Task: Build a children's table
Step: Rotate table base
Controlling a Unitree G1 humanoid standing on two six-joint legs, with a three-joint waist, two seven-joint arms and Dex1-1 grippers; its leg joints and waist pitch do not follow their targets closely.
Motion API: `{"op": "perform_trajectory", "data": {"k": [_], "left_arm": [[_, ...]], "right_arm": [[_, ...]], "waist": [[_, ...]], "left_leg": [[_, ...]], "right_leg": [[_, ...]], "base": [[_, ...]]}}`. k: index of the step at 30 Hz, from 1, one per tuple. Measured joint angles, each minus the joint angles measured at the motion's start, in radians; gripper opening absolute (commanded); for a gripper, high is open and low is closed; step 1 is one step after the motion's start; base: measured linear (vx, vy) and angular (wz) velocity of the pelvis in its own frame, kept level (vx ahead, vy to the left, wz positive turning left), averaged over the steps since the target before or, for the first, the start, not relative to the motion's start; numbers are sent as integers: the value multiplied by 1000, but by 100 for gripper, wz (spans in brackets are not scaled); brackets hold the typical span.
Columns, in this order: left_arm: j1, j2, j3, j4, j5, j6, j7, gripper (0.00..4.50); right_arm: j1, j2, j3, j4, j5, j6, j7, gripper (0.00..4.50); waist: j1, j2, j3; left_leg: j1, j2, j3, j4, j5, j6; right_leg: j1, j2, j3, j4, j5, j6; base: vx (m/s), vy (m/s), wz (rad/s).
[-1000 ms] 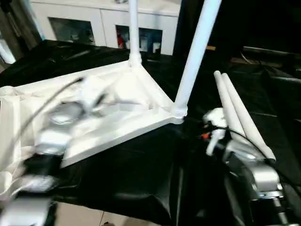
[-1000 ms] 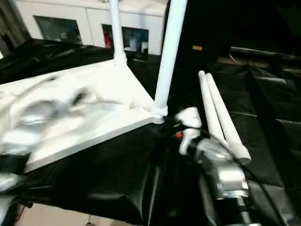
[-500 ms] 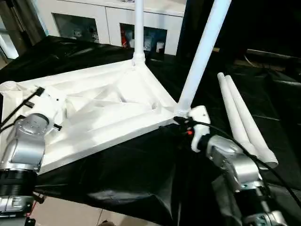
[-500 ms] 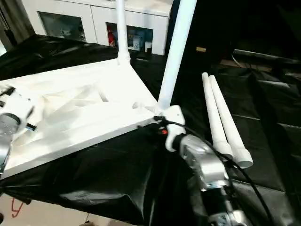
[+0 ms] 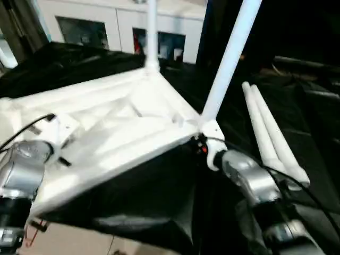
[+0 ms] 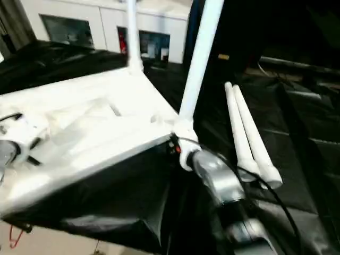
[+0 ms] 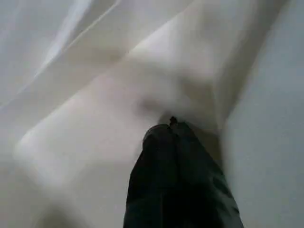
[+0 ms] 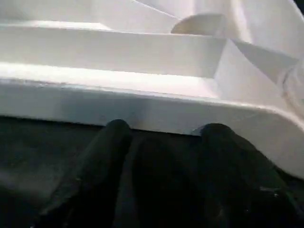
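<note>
Right wrist view shows the right gripper [image 8: 164,135] with fingers spread at the near edge of the upturned tabletop [image 5: 122,127], while the left gripper [image 7: 171,126], fingers pressed together, rests on its ribs; a lift here could tip the two standing legs [image 5: 228,58].

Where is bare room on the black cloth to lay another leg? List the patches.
Bare: black cloth right of the two loose legs, and the strip between them and the tabletop. Crowded: the tabletop corner beside the right gripper, below a standing leg.
</note>
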Motion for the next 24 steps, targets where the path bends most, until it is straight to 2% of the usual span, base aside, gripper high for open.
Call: {"op": "perform_trajectory", "data": {"k": [1,4,6,13,19,24], "left_arm": [[-1,1,-2,-13,-18,18,-31,0],[-2,6,-30,-51,-55,41,-109,0],[-2,31,-57,-70,-75,42,-171,0],[-14,55,-141,-103,-122,-17,-368,0],[-61,-4,-208,-75,-159,-69,-463,0],[-176,-108,-235,104,-150,-180,-430,0]], "right_arm": [[-14,8,0,28,-4,-7,-6,241],[-35,20,2,83,-9,-25,-20,231],[-50,24,2,109,-10,-28,-26,203],[-92,28,-23,189,-30,-64,-48,153],[-102,22,-37,220,-33,-93,-50,99],[-110,12,-42,226,-43,-110,-50,52]], "waist": [[0,0,0],[6,0,0],[5,0,0],[3,0,0],[0,0,0],[0,4,3]], "left_leg": [[0,0,0,0,0,0],[1,0,0,0,1,-1],[1,0,0,0,1,-1],[1,0,0,0,2,-2],[1,0,0,0,3,-4],[2,0,0,0,4,-4]], "right_leg": [[0,0,0,1,0,0],[0,0,0,2,0,0],[0,0,0,2,0,-1],[1,0,0,4,0,-1],[1,0,0,5,1,-1],[0,0,0,4,4,-3]], "base": [[0,0,0],[0,0,0],[0,0,0],[0,0,0],[0,0,0],[0,0,0]]}}
